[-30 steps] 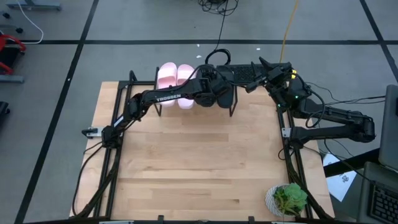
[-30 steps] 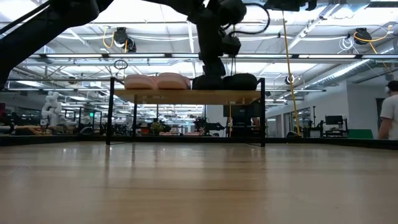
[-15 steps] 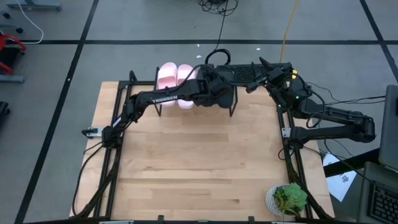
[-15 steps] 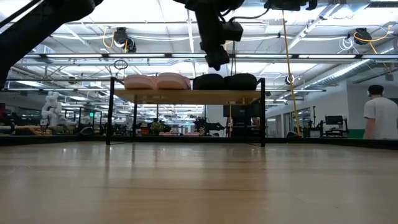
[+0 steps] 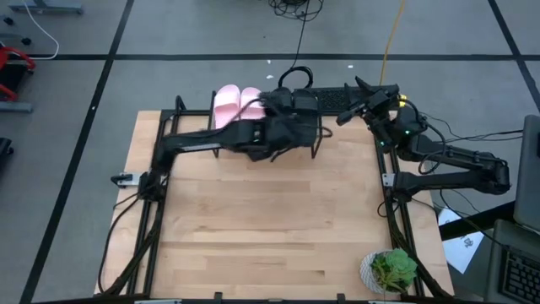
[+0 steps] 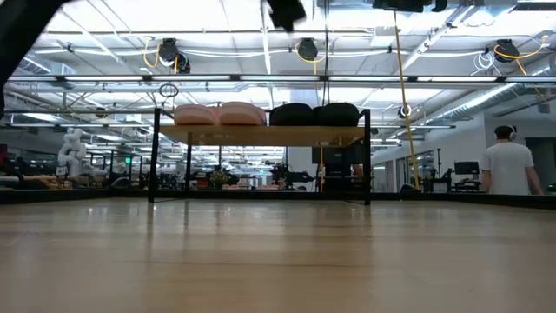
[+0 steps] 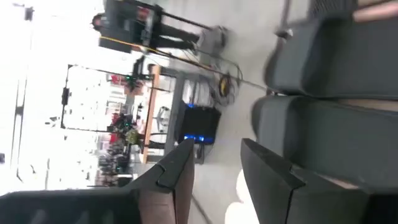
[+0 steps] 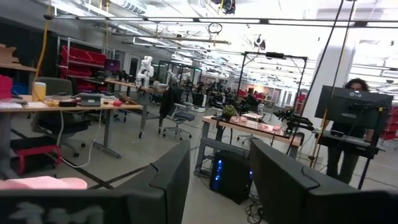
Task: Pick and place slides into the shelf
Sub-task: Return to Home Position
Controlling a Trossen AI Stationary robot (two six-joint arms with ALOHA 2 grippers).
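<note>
The shelf [image 6: 261,135] stands at the table's far edge on thin black legs. On its wood top lie two pale pink slides [image 6: 219,114] on the left and two black slides [image 6: 314,114] on the right, soles down. The pink pair also shows in the high view [image 5: 238,101]. My left gripper [image 7: 214,174] is open and empty, high above the black slides [image 7: 329,93]; only its tip shows at the low view's top [image 6: 285,10]. My right gripper [image 8: 221,174] is open and empty in the air beside the shelf's right end [image 5: 349,101].
A potted plant [image 5: 390,270] stands at the table's near right corner. The wide wooden tabletop [image 5: 270,219] lies between the shelf and the near edge. A person [image 6: 508,165] stands in the room beyond the table, on the right.
My left gripper has come off the left black slide, risen well above the shelf and drawn a little toward the near edge. The black slide stays on the shelf beside the other. The person in the room has walked toward the left.
</note>
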